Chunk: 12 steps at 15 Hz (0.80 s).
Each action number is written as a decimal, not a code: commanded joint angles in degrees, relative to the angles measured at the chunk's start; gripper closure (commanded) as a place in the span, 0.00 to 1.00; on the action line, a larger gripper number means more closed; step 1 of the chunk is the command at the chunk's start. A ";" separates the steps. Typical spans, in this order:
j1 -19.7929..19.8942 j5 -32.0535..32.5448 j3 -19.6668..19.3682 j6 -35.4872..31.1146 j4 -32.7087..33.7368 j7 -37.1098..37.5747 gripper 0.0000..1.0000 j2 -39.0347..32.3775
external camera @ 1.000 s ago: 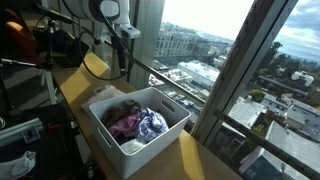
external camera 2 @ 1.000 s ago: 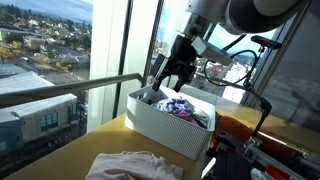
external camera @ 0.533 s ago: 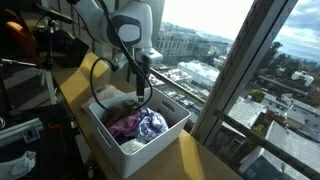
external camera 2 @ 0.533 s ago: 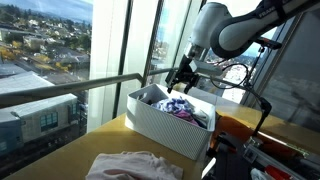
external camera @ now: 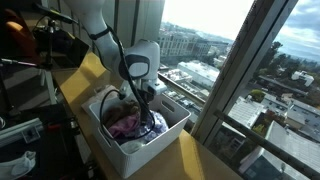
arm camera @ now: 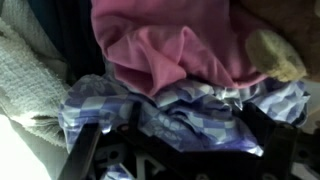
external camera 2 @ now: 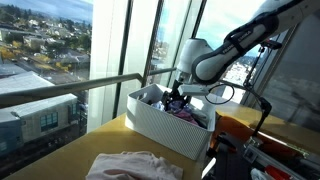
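One table (external camera: 205,160): wooden top beside the window; it carries the bin. In an exterior view a loose pale cloth (external camera 2: 135,165) lies on it, apart from the bin.
One bin (external camera: 150,150): white, rectangular, open at the top. It stands on the table close to the glass and shows in both exterior views.
One laundry pile (external camera: 135,125): mixed fabrics, crumpled, lying inside the bin at about rim level.
One end effector (external camera: 148,118): pointed straight down over the middle of the pile, fingertips at fabric level. The jaws are released and spread wide, and nothing is held between them. In the wrist view the fingers (arm camera: 85,150) stand on either side of the topmost cloth.
Pink garment (arm camera: 170,45): bunched folds just beyond the fingers, partly overlapping the checked cloth.
Checked cloth (arm camera: 170,110): blue and white, directly between the spread fingers and nearest to them.
Pale towel (arm camera: 30,80): at the edge of the wrist view, beside the checked cloth.
Tan item (arm camera: 275,50): small, at the far corner of the pile; its kind cannot be told.
Step in hand: by judgement, approach for a grasp, with the tool lowered onto the pile and no grip made.
Next move calls for: a short push into the folds, then closing on one fold of checked cloth only. Layers tangle, so a neighbouring garment may be caught with it.
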<state>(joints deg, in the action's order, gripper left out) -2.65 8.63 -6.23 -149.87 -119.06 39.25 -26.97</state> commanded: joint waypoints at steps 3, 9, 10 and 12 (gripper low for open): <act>-0.30 -6.25 -0.16 0.25 5.21 -2.49 0.00 -8.36; -0.25 -11.68 1.22 1.40 1.63 -6.39 0.55 -3.96; 0.06 -12.61 1.56 1.81 0.99 -7.33 0.63 -2.62; 0.39 -14.70 2.24 2.64 -1.02 -9.15 0.77 1.00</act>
<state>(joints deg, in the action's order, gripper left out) -3.12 -2.23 -5.79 -149.40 -116.16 33.57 -32.01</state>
